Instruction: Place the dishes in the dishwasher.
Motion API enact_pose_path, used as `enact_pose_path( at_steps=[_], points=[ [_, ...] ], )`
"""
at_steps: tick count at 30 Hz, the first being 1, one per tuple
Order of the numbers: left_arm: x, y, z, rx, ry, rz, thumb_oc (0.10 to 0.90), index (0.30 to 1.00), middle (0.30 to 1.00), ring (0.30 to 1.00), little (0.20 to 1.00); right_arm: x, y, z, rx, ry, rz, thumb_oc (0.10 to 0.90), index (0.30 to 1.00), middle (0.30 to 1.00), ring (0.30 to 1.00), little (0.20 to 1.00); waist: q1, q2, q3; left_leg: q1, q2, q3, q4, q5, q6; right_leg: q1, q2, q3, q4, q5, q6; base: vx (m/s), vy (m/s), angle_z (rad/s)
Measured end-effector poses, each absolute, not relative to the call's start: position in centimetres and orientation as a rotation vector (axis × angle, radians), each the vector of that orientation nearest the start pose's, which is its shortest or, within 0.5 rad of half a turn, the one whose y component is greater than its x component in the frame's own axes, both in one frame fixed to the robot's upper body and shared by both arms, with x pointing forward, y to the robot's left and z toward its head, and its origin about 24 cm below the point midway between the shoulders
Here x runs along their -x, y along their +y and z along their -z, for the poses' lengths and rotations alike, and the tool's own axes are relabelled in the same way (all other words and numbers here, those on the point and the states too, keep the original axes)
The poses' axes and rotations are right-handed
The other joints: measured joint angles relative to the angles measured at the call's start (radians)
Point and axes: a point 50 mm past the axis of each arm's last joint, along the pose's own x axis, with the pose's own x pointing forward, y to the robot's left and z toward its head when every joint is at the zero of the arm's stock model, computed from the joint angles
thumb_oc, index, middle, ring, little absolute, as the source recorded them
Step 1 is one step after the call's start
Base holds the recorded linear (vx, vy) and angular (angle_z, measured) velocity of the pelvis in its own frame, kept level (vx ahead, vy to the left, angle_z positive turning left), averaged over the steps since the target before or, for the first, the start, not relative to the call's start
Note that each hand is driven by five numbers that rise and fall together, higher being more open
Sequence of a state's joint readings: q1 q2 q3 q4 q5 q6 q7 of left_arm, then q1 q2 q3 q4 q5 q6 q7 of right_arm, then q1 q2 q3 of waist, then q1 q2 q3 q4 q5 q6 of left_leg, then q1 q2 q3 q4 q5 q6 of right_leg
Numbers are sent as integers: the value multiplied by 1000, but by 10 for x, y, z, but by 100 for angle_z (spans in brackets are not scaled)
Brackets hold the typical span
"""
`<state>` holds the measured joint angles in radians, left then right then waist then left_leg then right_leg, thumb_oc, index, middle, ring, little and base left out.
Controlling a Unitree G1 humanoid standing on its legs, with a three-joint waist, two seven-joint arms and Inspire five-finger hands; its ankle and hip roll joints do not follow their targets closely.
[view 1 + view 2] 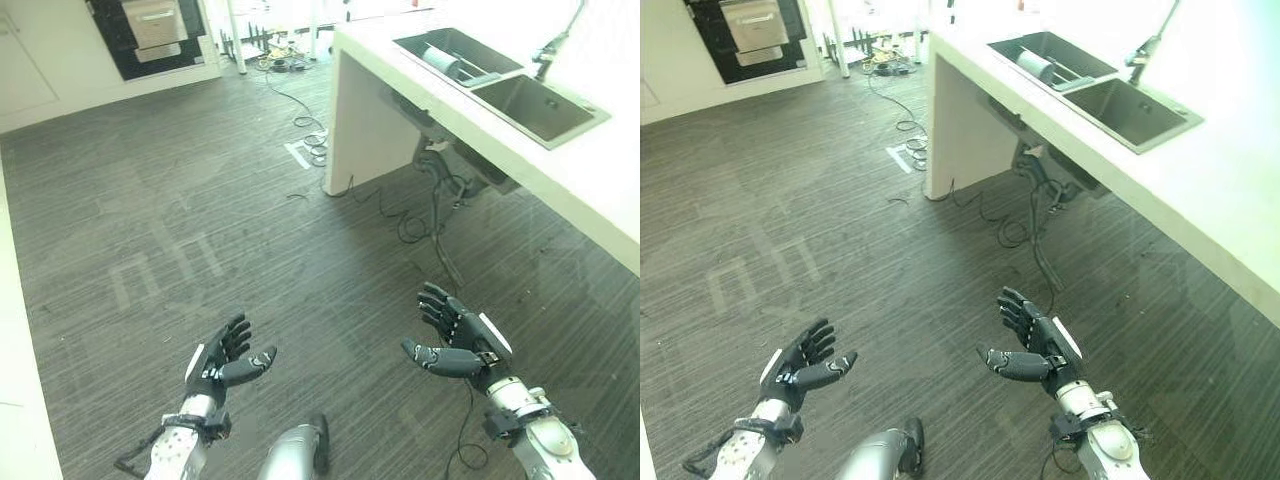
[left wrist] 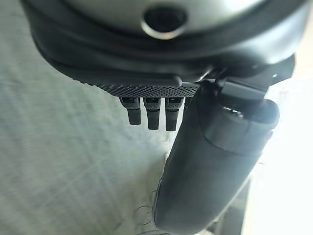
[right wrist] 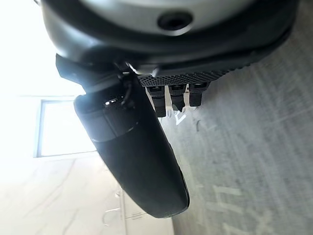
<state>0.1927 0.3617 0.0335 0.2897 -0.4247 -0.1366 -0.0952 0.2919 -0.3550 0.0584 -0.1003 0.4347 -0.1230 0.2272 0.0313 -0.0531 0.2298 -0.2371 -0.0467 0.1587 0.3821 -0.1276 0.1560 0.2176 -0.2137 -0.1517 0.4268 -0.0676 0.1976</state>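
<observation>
open dark floor [image 1: 200, 200] fills the middle and left of the frame. a white counter [image 1: 600, 190] with a double sink [image 1: 500, 80] blocks the upper right; loose cables [image 1: 420, 215] trail below it.

A white counter [image 1: 560, 170] holds a sink [image 1: 535, 105] with 2 basins.

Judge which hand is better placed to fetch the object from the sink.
Right, probably. Both the left hand and the right hand hang open and empty over the floor, but the sink with a cylindrical object in its far basin sits in the counter on the robot's right.
</observation>
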Motion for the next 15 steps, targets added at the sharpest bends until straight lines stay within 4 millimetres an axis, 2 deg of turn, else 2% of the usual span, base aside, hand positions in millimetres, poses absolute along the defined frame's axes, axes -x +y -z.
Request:
enact_pose_path(
  at_steps=[1, 2, 3, 4, 5, 6, 7, 8, 9, 10, 11, 12, 13, 15],
  points=[
    [-189, 257, 29, 49, 305, -111, 800, 900, 900, 900, 900, -190, -199, -24, -115, 69, -225, 800, 900, 900, 900, 900, 0, -1, -1, 11, -8, -1, 6, -2, 33, -74, -9, 16, 170, 26, 8, 185, 247, 4],
    [-189, 258, 30, 42, 312, -111, 800, 900, 900, 900, 900, -193, -196, -26, -123, 52, -230, 800, 900, 900, 900, 900, -3, 0, -1, 16, -14, 4, 20, -24, 44, -160, -11, 36, 348, 33, 8, 190, 207, -6],
    [-187, 258, 31, 41, 320, -115, 800, 900, 900, 900, 900, -196, -194, -28, -124, 46, -238, 800, 900, 900, 900, 900, -2, 13, 0, 29, -20, 11, 35, -50, 63, -286, -8, 36, 512, 27, -20, 220, 140, -15],
    [-184, 257, 34, 33, 334, -118, 800, 900, 900, 900, 900, -198, -192, -29, -125, 39, -246, 800, 900, 900, 900, 900, -7, 32, 3, 45, -20, 21, 29, -64, 55, -379, -6, 4, 579, -14, -61, 241, 37, -29],
    [-182, 253, 37, 24, 352, -109, 800, 900, 900, 900, 900, -198, -190, -28, -122, 47, -253, 800, 900, 900, 900, 900, -7, 50, 4, 83, -25, 39, -15, -55, 42, -455, 3, -44, 559, -71, -122, 342, -52, -26],
    [-179, 248, 41, 28, 374, -105, 800, 900, 900, 900, 900, -198, -189, -23, -110, 75, -273, 800, 900, 900, 900, 900, -4, 76, 9, 138, -21, 47, -90, -45, -50, -471, 53, -96, 416, -100, -161, 337, -86, -17],
    [-175, 247, 44, 26, 396, -98, 800, 900, 900, 900, 900, -198, -186, -13, -116, 118, -286, 800, 900, 900, 900, 900, 1, 36, 22, 141, -25, 5, -43, -45, -264, -455, 94, -116, 179, -93, -194, 336, -110, 20],
    [-178, 252, 33, -14, 363, -64, 800, 900, 900, 900, 900, -196, -184, -7, -157, 134, -278, 800, 900, 900, 900, 900, -1, 6, 14, 54, 0, -80, 171, -120, -102, -477, 57, -126, 30, -66, -121, 269, -128, 29],
    [-177, 254, 30, -8, 343, -73, 800, 900, 900, 900, 900, -195, -189, -4, -159, 149, -273, 800, 900, 900, 900, 900, 4, 12, -3, 58, 62, -111, 146, -155, -72, -507, 50, -170, -77, -41, -64, 295, -143, 6],
    [-173, 259, 34, 8, 366, -117, 800, 900, 900, 900, 900, -195, -190, -2, -163, 167, -272, 800, 900, 900, 900, 900, 18, 6, 2, 73, 60, -79, 143, -171, -82, -532, 37, -192, -143, -26, -80, 264, -156, -40],
    [-166, 262, 41, 23, 398, -155, 800, 900, 900, 900, 900, -192, -193, 1, -173, 177, -263, 800, 900, 900, 900, 900, 16, 8, 4, 89, 45, -66, 135, -180, -84, -575, 29, -195, -162, -12, -87, 256, -147, -46],
    [-158, 264, 47, 33, 434, -172, 800, 900, 900, 900, 900, -188, -199, 2, -173, 182, -249, 800, 900, 900, 900, 900, 2, 17, 10, 114, 26, -62, 118, -175, -60, -618, 17, -176, -162, 13, -77, 296, -178, -15],
    [-154, 262, 52, 40, 462, -172, 800, 900, 900, 900, 900, -179, -207, 6, -182, 205, -210, 800, 900, 900, 900, 900, -22, 18, 17, 148, 4, -62, 93, -176, -56, -662, 0, -142, -153, 42, -80, 449, -232, 12],
    [-151, 258, 56, 53, 475, -166, 800, 900, 900, 900, 900, -168, -217, 11, -185, 235, -158, 800, 900, 900, 900, 900, -49, 20, 32, 217, -40, -81, 43, -193, -57, -721, -15, -110, -116, 40, -83, 434, -235, 35]
  ],
)
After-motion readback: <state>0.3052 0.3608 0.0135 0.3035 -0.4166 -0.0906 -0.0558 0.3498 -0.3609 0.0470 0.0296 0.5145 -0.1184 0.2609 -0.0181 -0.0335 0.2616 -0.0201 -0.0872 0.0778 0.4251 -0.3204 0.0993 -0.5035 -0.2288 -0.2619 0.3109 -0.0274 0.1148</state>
